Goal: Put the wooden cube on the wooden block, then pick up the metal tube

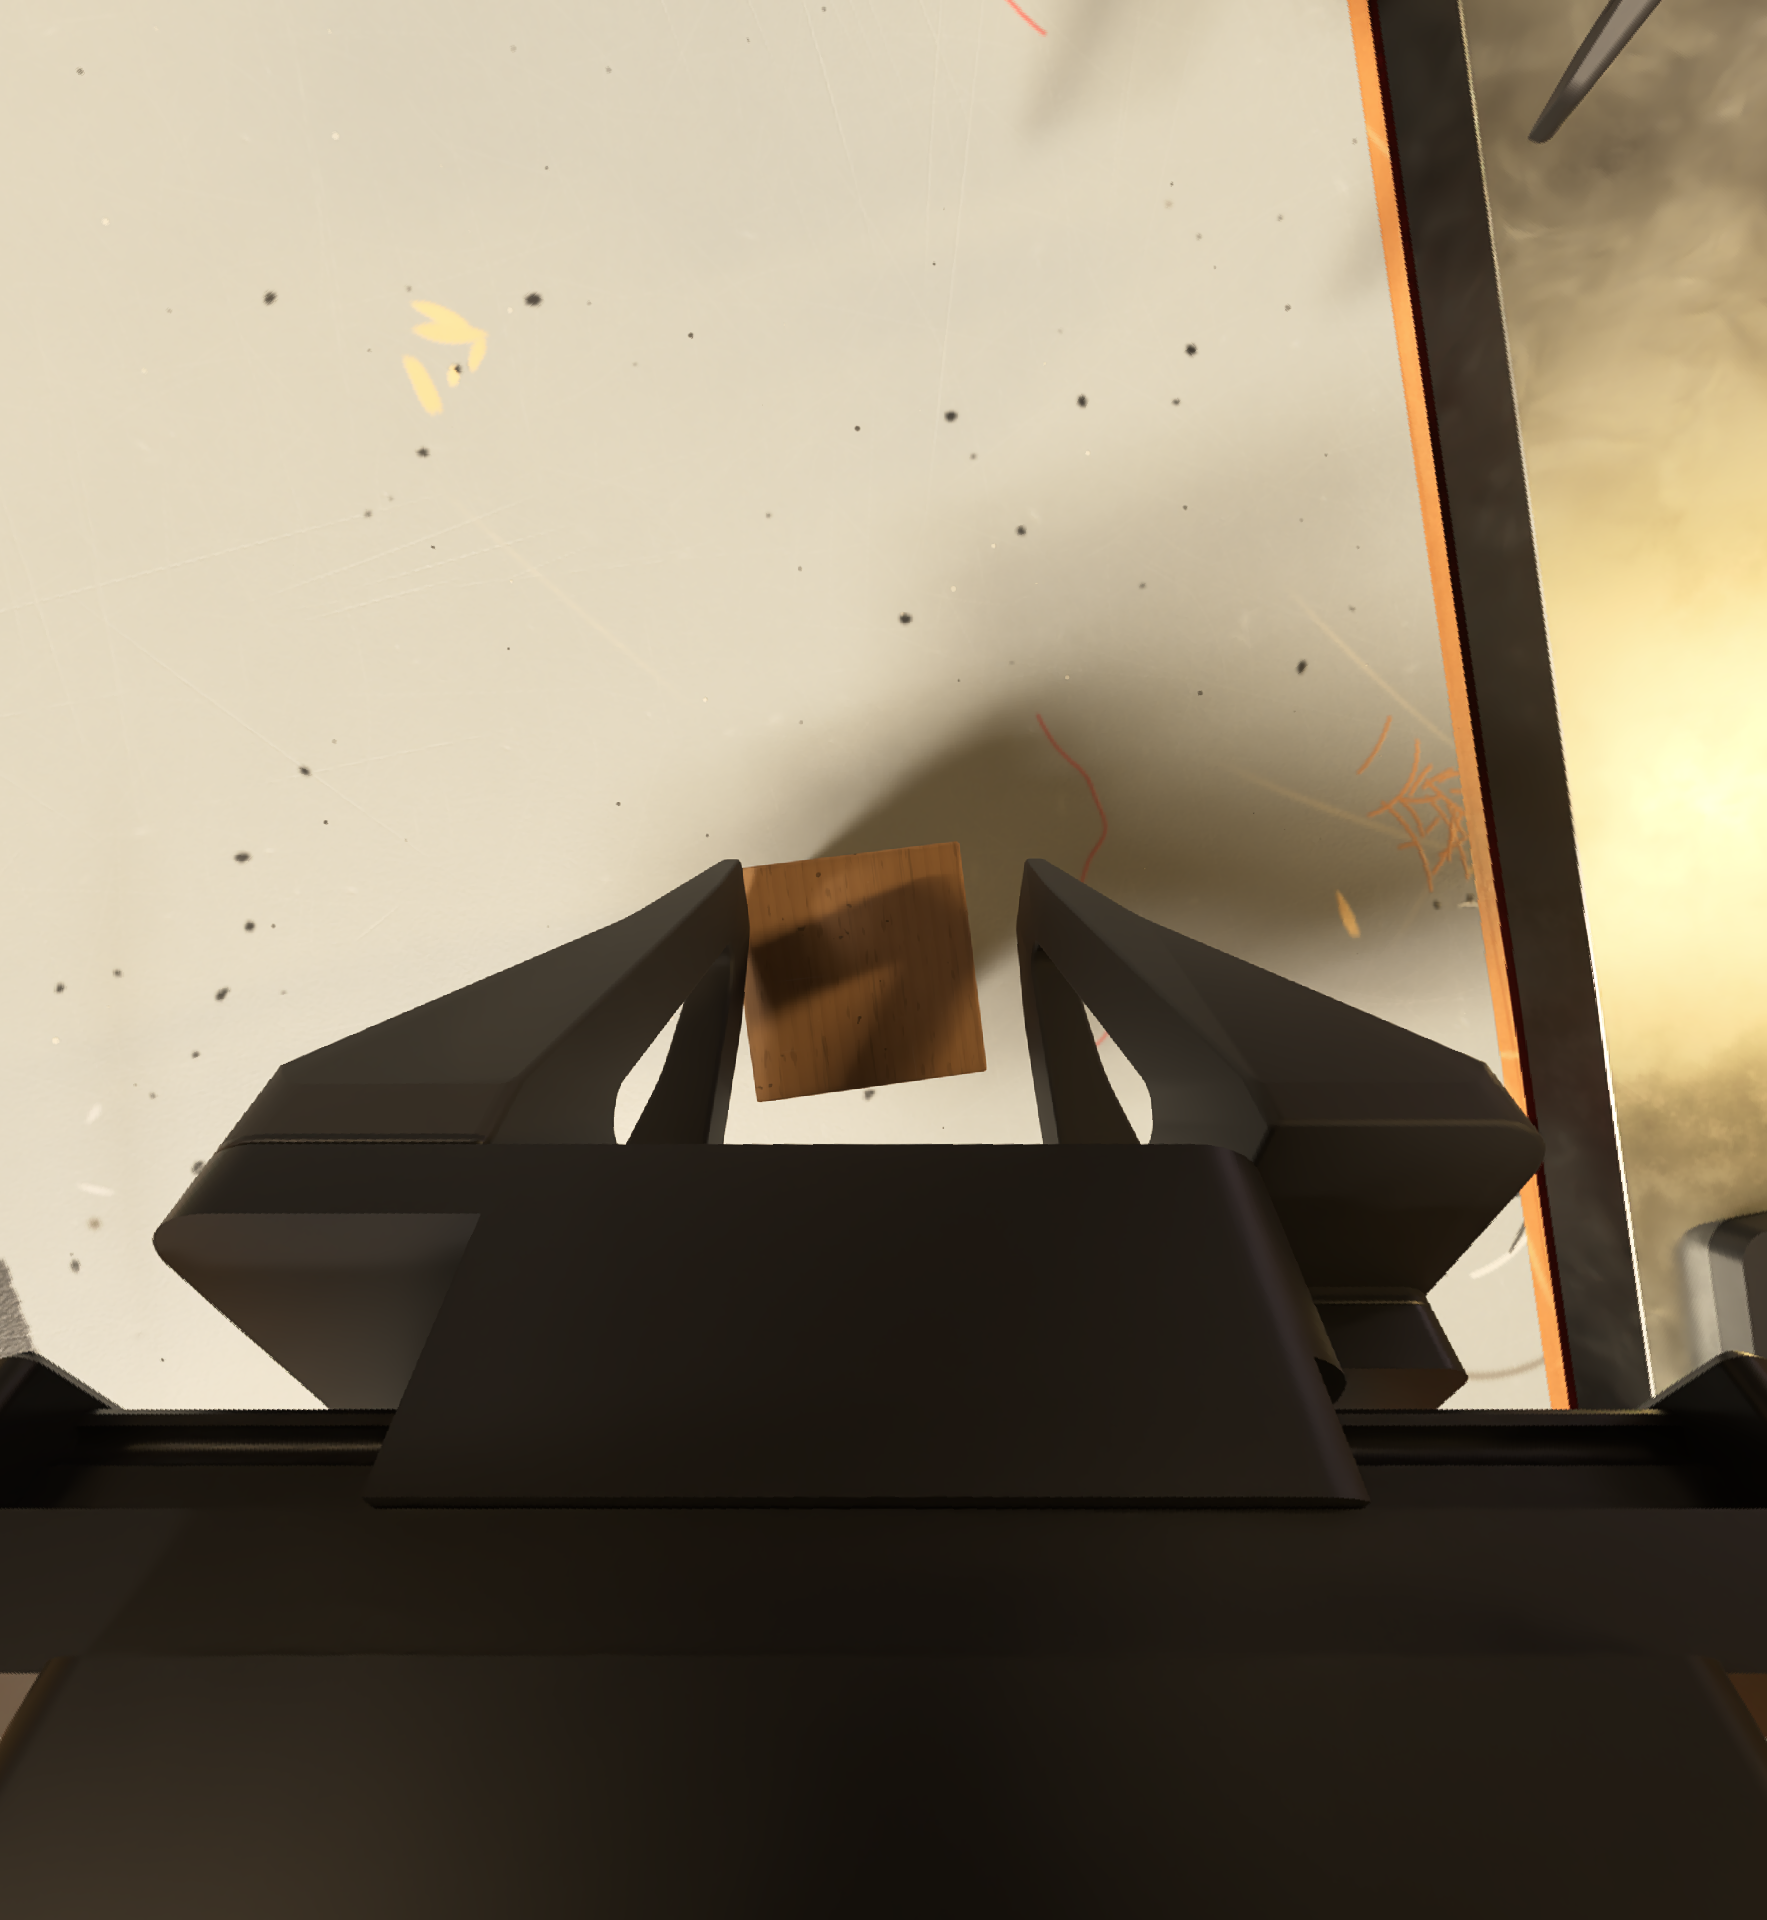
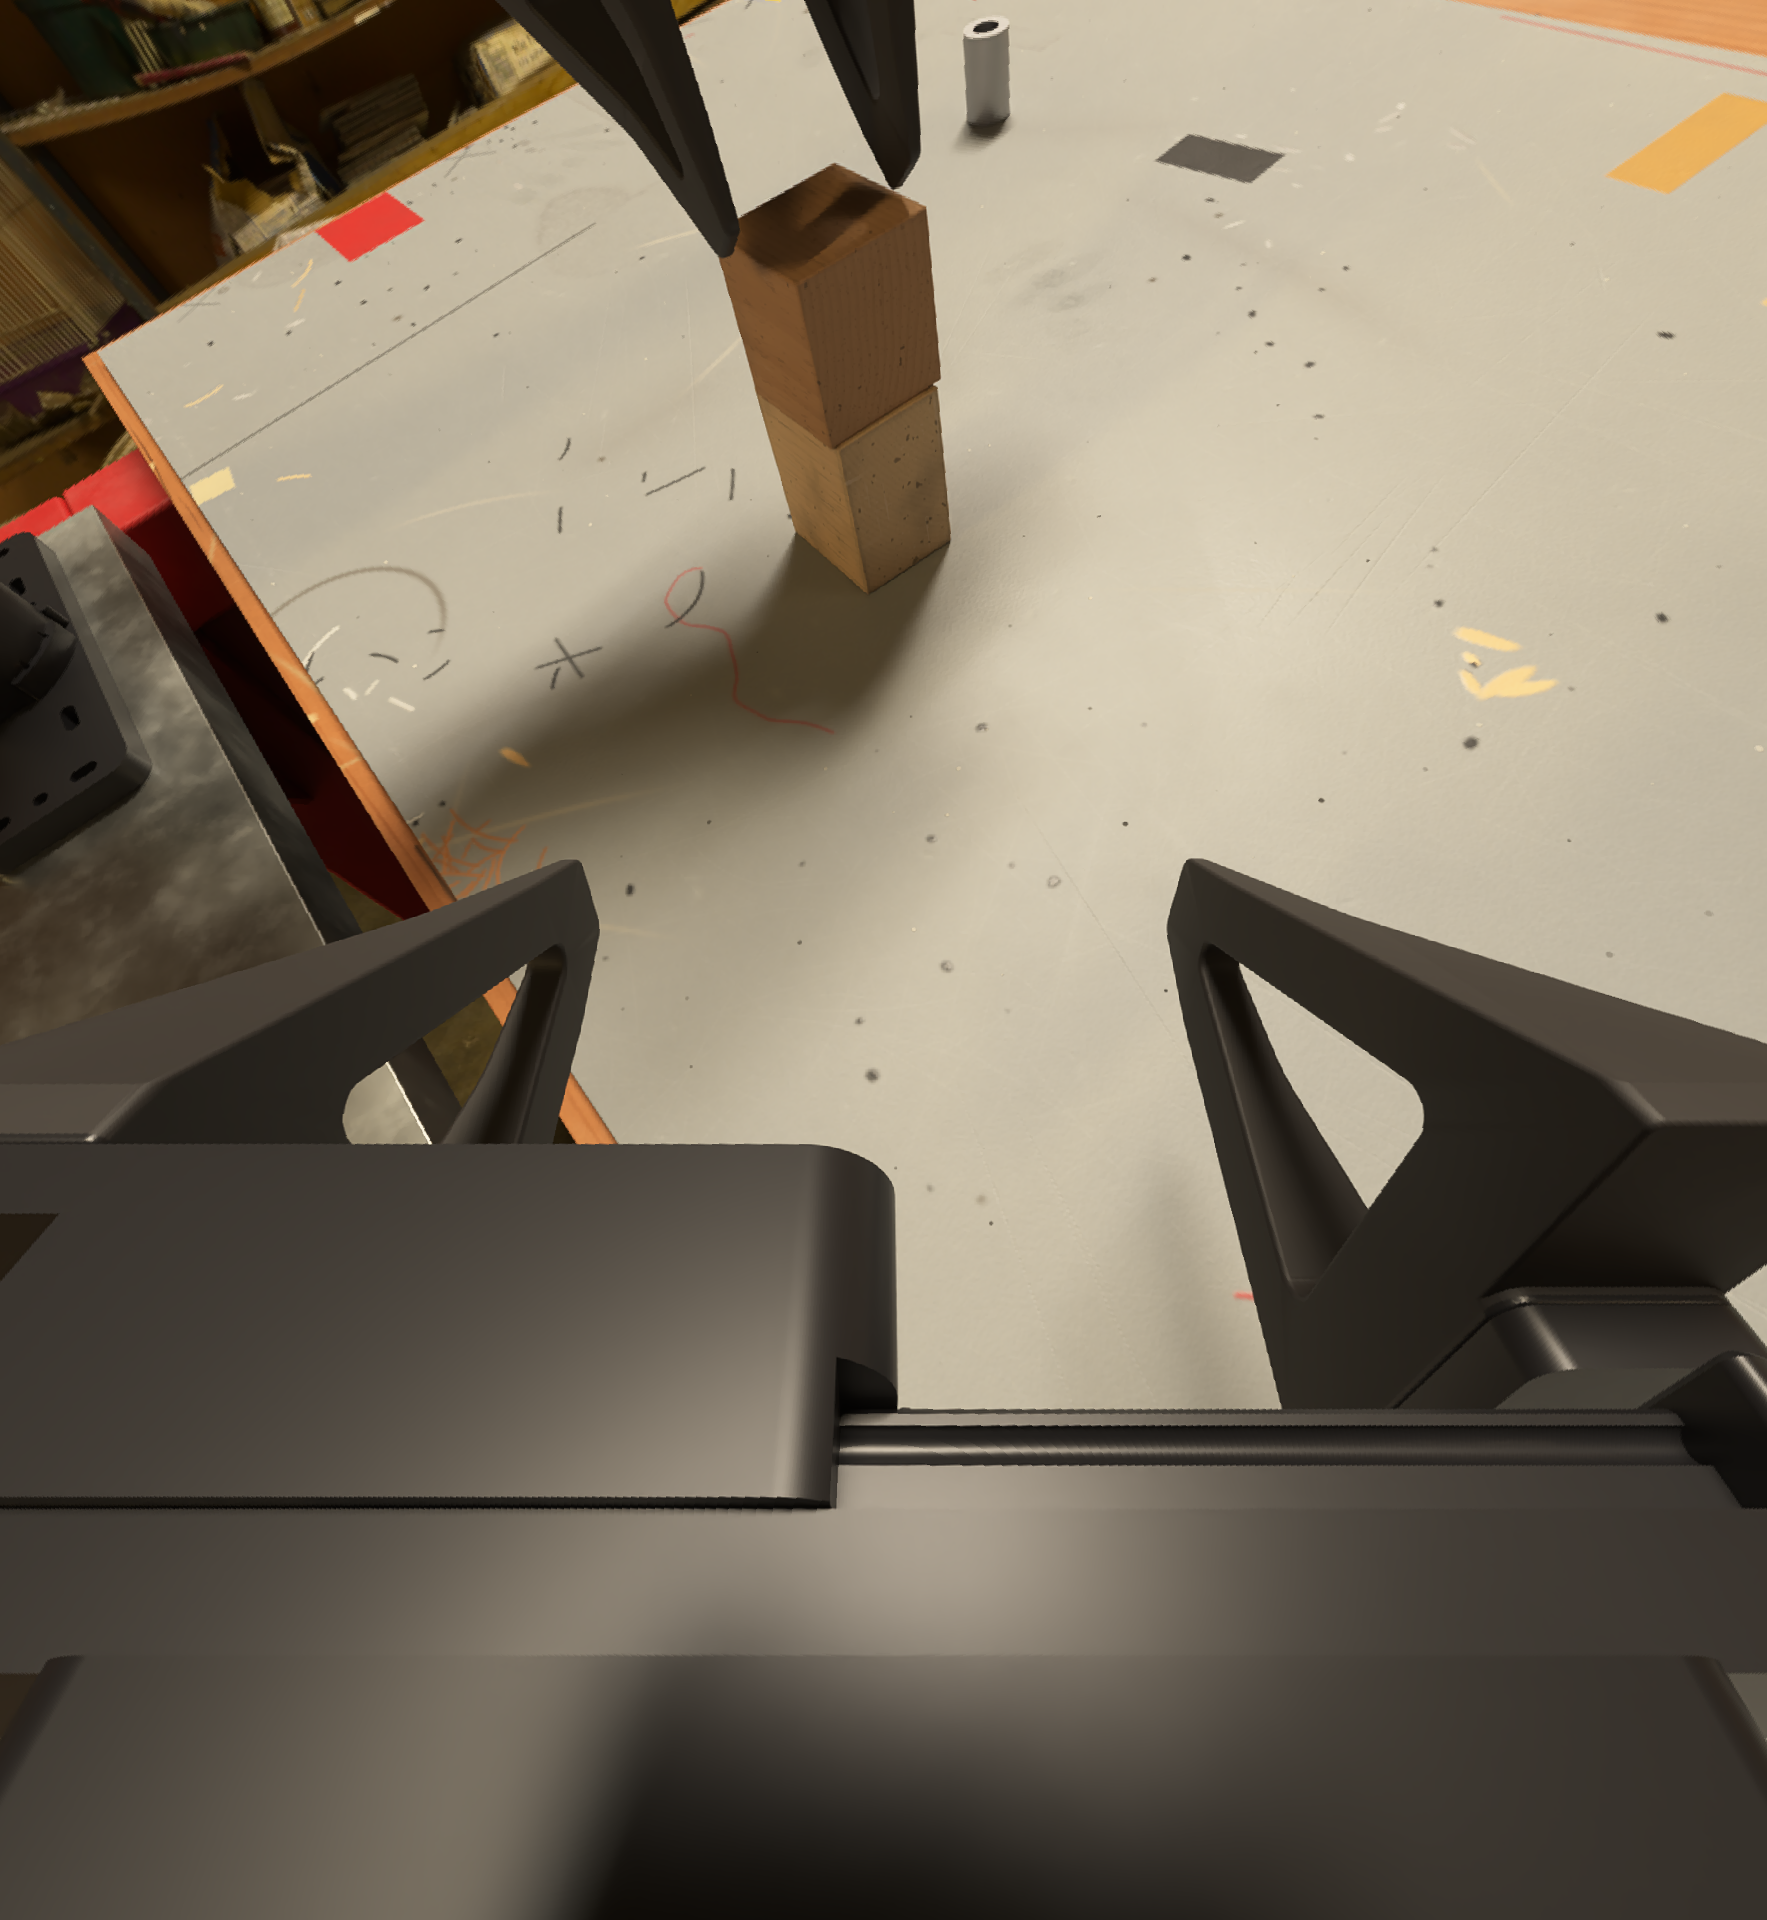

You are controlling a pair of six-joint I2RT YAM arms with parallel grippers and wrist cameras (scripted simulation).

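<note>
Between my left gripper's (image 1: 881, 883) parted fingers, just ahead of the palm, I see the top face of the wooden cube (image 1: 863, 971), one finger at 9 o'clock looking to touch its edge and the other at 3 o'clock with a narrow gap. From my right gripper (image 2: 884, 894), whose fingers are spread wide over bare table (image 2: 1274, 727), the cube (image 2: 837, 301) sits at 12 o'clock squarely on the paler wooden block (image 2: 874, 488). Beyond the stack, at about 1 o'clock and well apart from it, the metal tube (image 2: 986, 71) stands upright near a dark grey patch (image 2: 1220, 158).
</note>
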